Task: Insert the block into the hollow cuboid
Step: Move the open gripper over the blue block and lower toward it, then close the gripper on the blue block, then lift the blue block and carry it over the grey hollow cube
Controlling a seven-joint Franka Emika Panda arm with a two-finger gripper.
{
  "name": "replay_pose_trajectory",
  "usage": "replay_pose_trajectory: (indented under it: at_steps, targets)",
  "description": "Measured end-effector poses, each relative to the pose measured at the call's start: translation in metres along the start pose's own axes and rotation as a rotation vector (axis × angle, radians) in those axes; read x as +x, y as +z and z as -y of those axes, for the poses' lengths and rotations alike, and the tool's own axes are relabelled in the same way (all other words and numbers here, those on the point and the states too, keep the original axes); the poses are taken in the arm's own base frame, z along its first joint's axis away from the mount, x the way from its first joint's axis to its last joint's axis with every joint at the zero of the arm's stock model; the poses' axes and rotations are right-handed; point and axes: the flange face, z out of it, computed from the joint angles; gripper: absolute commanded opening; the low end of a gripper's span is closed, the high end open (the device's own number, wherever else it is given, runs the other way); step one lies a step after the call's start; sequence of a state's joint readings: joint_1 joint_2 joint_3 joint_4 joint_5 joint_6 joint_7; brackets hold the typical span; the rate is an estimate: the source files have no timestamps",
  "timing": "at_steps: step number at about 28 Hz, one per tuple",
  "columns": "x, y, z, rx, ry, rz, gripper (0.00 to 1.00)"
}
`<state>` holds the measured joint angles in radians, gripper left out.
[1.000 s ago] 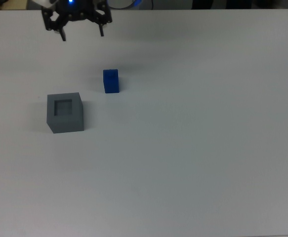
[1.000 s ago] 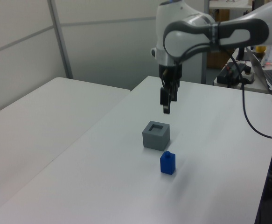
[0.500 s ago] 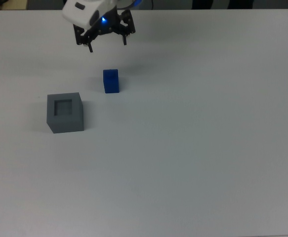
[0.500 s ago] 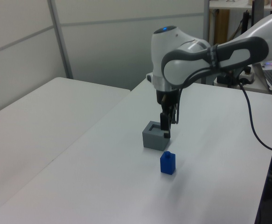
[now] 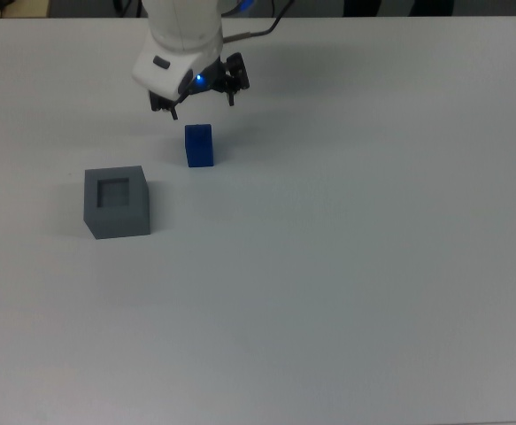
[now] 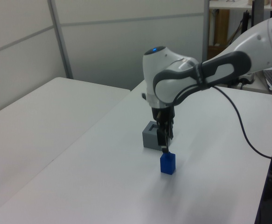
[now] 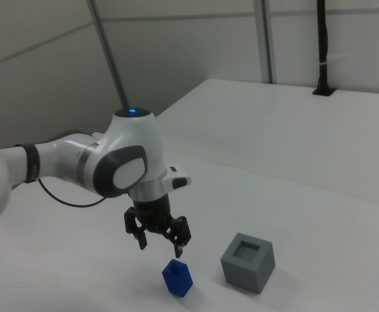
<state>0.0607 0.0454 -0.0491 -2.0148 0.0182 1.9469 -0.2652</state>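
Observation:
The small blue block (image 5: 199, 145) stands upright on the white table, also seen as the block (image 6: 167, 164) and the block (image 7: 177, 278). The grey hollow cuboid (image 5: 116, 202) sits at the top view's left of it, recess facing up, shown too as the cuboid (image 7: 248, 262) and, partly behind the arm, the cuboid (image 6: 150, 136). My gripper (image 5: 203, 104) hangs open just above and slightly behind the block, holding nothing. In the right view the gripper (image 7: 162, 246) spreads its fingers over the block.
The white table (image 5: 346, 266) stretches wide around both objects. A second white table (image 6: 28, 116) stands on the left view's left. A black cable (image 6: 247, 135) trails from the arm on the left view's right.
The gripper has travelled from the table's far edge toward the block and come lower, staying open. Block and cuboid have not moved.

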Motion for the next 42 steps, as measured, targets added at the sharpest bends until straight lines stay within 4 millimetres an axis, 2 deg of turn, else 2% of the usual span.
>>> replay_pose_trajectory:
  at_steps: [8, 30, 32, 33, 37, 38, 40, 42]
  targets:
    - [0.012, 0.030, -0.004, -0.003, -0.001, 0.024, 1.00]
    - [0.017, 0.054, -0.008, -0.029, -0.018, 0.076, 0.99]
    - [0.017, 0.056, -0.009, -0.035, -0.021, 0.080, 0.89]
    - [0.017, 0.056, -0.009, -0.039, -0.023, 0.083, 0.73]
    - [0.017, 0.062, -0.011, -0.053, -0.031, 0.097, 0.34]
    - [0.018, 0.063, -0.011, -0.055, -0.032, 0.100, 0.17]
    - [0.018, 0.066, -0.011, -0.056, -0.033, 0.105, 0.04]
    - [0.018, 0.066, -0.012, -0.056, -0.033, 0.104, 0.00]
